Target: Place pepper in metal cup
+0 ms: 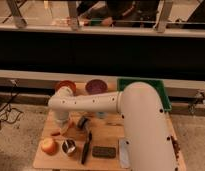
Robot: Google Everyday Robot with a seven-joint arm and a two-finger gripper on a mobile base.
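Table (108, 131): wooden, cluttered.
Gripper (62, 128): low at left edge, fingers closed.
Pepper (56, 133): between fingertips, lying flat.
Cup (69, 147): just in front.

2 bowls (66, 86), 1 apple (48, 146)

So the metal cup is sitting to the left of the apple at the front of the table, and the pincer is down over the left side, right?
Not quite. The camera view shows the metal cup to the right of the apple. The pincer is indeed down over the table's left side.
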